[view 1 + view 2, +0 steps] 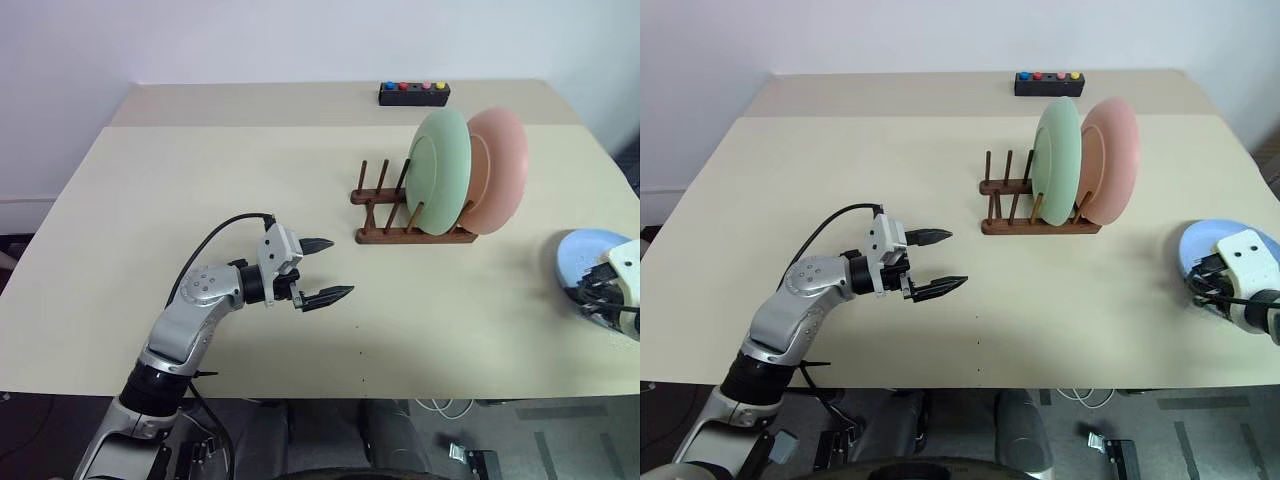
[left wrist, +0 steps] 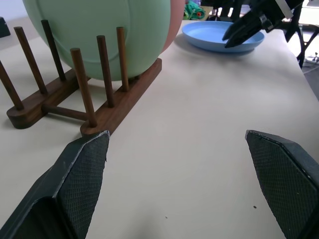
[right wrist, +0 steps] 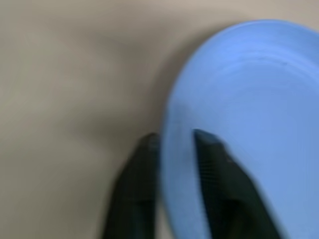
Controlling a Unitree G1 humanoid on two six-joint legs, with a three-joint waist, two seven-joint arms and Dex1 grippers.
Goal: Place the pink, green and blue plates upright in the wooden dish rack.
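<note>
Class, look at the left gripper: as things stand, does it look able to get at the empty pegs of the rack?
Probably yes. The left gripper is open and points toward the rack over bare table, and the green plate and pink plate stand at the far end, leaving the near pegs free.

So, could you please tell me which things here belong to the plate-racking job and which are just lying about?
Job:
- blue plate, rim between right hand's open fingers
- green plate, racked
- pink plate, racked
- wooden dish rack

Lying about:
- black button box
</note>
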